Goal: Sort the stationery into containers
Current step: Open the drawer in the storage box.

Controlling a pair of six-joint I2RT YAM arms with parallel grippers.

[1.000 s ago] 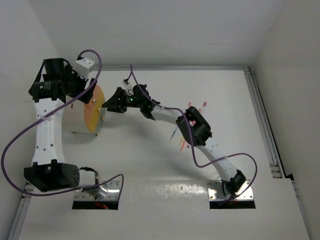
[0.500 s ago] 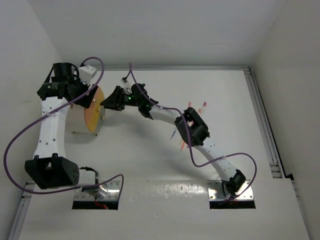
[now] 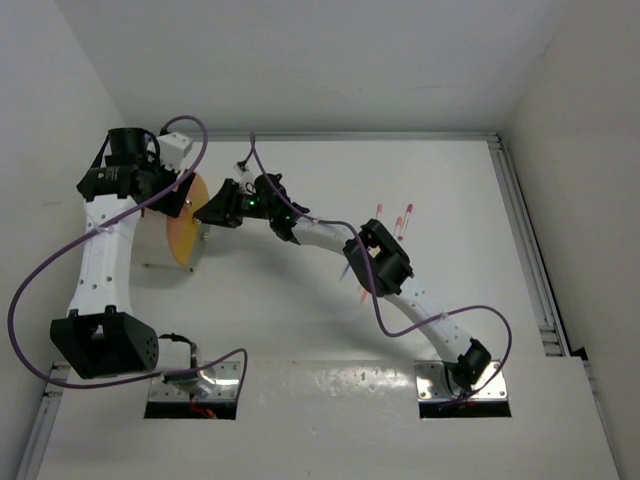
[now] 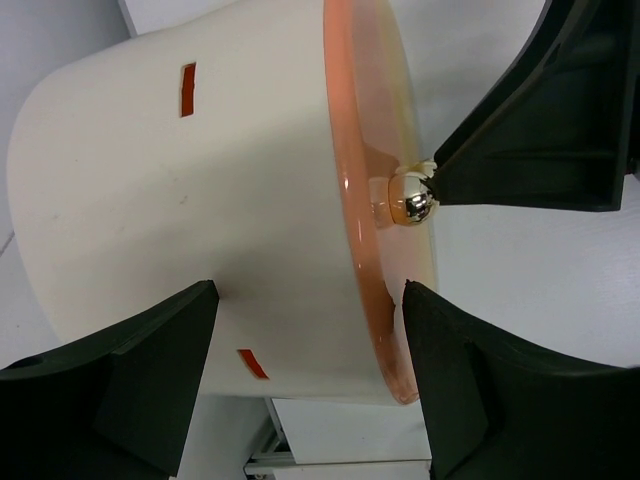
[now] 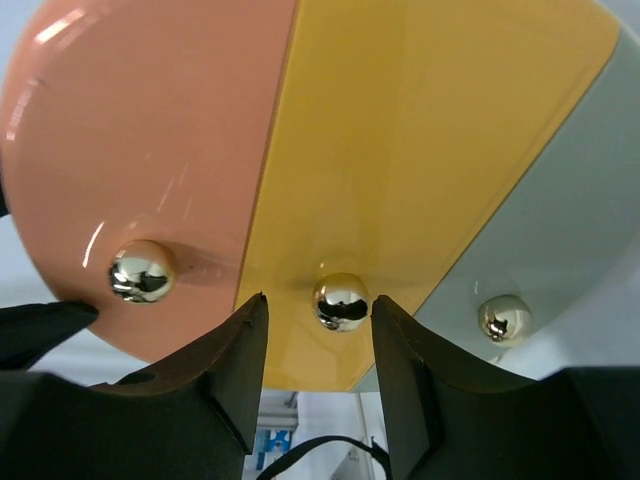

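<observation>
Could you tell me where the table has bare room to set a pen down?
The table is bare between the loose pens and the right rail, and between the two arm bases. It is crowded around the drum and under the right arm.

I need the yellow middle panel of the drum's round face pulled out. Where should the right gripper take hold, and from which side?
Grip the small shiny metal knob low on the yellow panel, coming straight at the drum's round face. The panel is flat and smooth, so the knob is its only protruding part; the right gripper's open fingers flank it.
</observation>
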